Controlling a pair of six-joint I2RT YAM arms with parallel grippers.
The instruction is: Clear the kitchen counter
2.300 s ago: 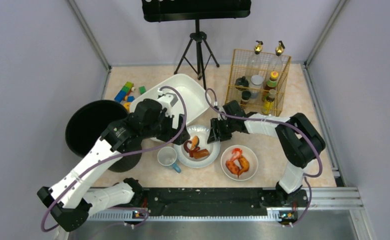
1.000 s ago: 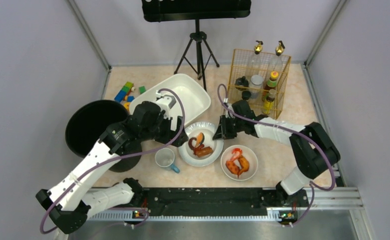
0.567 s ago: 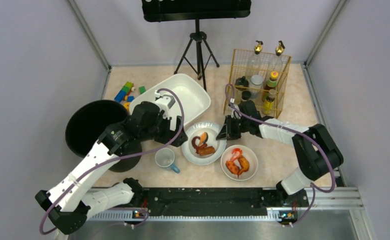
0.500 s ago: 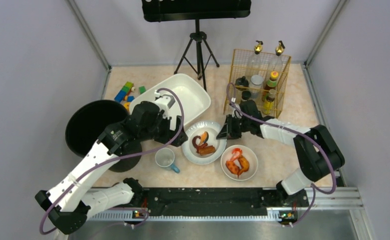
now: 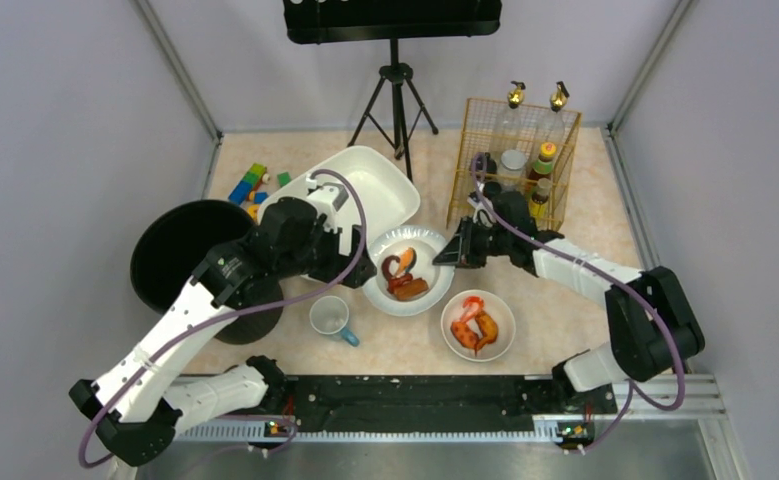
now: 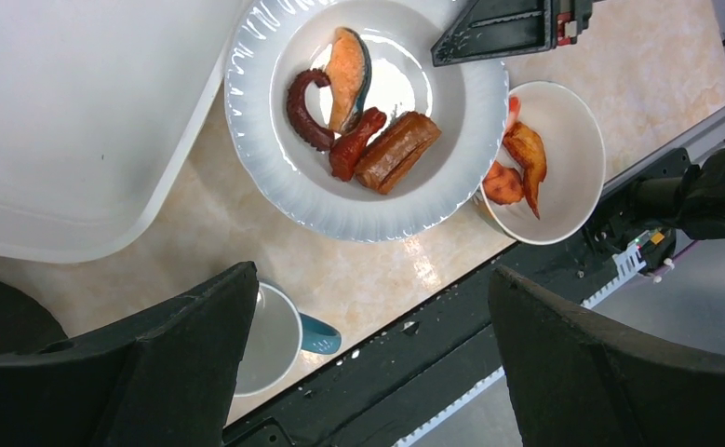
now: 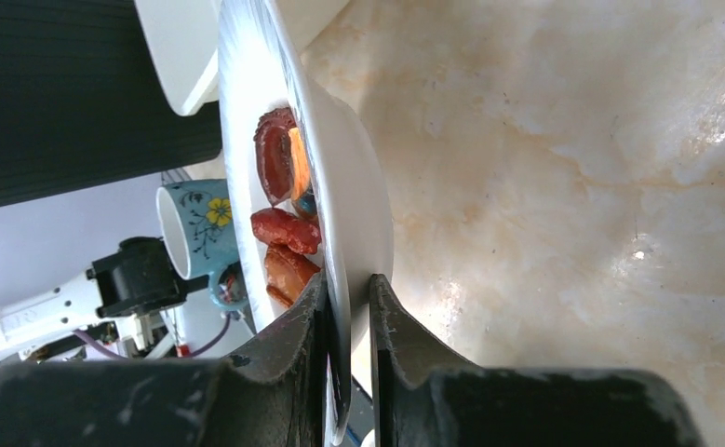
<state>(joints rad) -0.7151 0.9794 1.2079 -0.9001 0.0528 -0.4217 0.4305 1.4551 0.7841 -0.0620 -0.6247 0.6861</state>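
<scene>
Starting at the near edge: the kitchen counter (image 5: 405, 352) is the beige marbled top that runs from the arms' rail back to the far wall, with everything else sitting on it. Closest to the rail there's a blue flowery mug (image 5: 333, 317) and, to its right, a small white bowl (image 5: 503, 343) holding some orange-red food. Just behind those is the bigger white plate (image 5: 377, 290), which has a tentacle, a salmon slice and some sausage-looking pieces (image 6: 358, 121) on it. The right gripper (image 5: 453, 256) is clamped tight on the plate's right rim, one finger over and one under. In the left wrist view the plate's edge overlaps the bowl, but I honestly can't tell whether it's fully off the counter. The left gripper (image 6: 372, 279) hangs above the plate's left side with its jaws spread wide and nothing in them. Off to the left is a big black bin (image 5: 180, 255). Behind the plate there's the white tub (image 5: 380, 190), and some coloured blocks (image 5: 250, 185) sit near its far left corner. On the far right is a wire rack (image 5: 470, 170) full of bottles, with a black tripod (image 5: 397, 100) at the back.
</scene>
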